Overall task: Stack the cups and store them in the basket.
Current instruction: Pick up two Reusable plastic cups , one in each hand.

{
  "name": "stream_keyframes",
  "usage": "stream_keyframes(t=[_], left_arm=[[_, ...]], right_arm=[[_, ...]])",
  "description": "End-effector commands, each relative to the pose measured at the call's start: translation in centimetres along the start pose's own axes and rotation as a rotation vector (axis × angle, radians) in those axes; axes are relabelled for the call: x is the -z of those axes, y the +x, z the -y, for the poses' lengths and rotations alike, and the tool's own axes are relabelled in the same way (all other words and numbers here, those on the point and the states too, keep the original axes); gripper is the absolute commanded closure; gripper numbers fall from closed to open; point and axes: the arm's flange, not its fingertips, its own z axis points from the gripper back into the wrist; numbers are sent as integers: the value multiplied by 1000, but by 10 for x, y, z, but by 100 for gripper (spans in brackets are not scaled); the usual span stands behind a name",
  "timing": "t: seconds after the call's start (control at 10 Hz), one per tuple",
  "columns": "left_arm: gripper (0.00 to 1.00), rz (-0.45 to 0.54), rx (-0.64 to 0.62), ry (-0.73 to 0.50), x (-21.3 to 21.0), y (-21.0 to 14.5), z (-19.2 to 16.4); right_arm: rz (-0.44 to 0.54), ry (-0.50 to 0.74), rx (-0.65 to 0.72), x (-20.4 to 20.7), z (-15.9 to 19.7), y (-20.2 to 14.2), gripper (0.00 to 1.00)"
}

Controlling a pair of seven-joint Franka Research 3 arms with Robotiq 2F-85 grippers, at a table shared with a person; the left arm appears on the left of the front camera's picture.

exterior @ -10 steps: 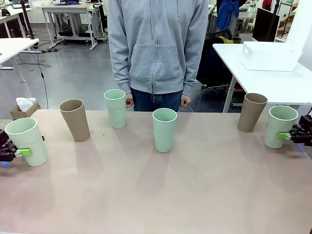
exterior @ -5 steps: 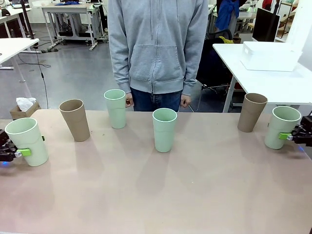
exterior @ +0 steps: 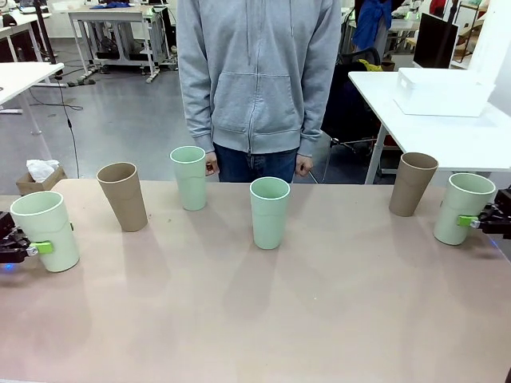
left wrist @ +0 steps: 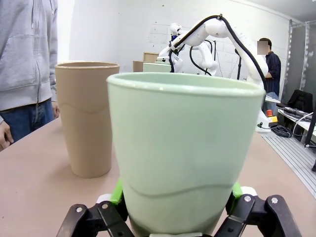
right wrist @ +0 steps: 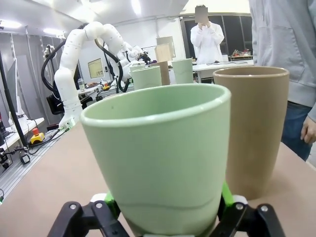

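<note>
Clamping low, left end effector (left wrist: pixel 177 193) holds the left cup (exterior: pixel 45 230) at nine o'clock, right end effector (right wrist: pixel 168 200) the right cup (exterior: pixel 461 206) at three; four other cups (exterior: pixel 269 212) stand between on the counter (exterior: pixel 255 319); likely light, stiff, slick; grip near base.

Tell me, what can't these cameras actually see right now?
- Left wrist view: the left mint cup hides the table behind it, and its base is lost at the bottom edge.
- Right wrist view: likewise the right mint cup.
- Front view: the left gripper and right gripper are cut by the side edges. The person is cut by the top edge.
</note>
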Motion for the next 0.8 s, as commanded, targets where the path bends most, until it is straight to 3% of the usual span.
stream_keyframes(t=[0.0, 0.1, 0.2, 0.3, 0.4, 0.5, 0.7], left_arm=[[38, 6, 7, 11, -1, 0, 1], [47, 4, 14, 17, -1, 0, 1], [57, 2, 30, 22, 0, 0, 2], [66, 24, 58, 32, 0, 2, 2], [76, 39, 43, 7, 1, 2, 0], [76, 0, 8, 6, -1, 1, -1], [76, 0, 8, 6, -1, 1, -1]], right_arm=[[23, -7, -15, -1, 4, 2, 40], [24, -8, -15, -3, 2, 0, 46], [26, -6, -16, -4, 2, 0, 60], [39, 9, -20, -5, 3, -1, 66], [4, 71, -31, -5, 2, -2, 66], [12, -5, 2, -3, 0, -2, 66], [12, -5, 2, -3, 0, -2, 66]])
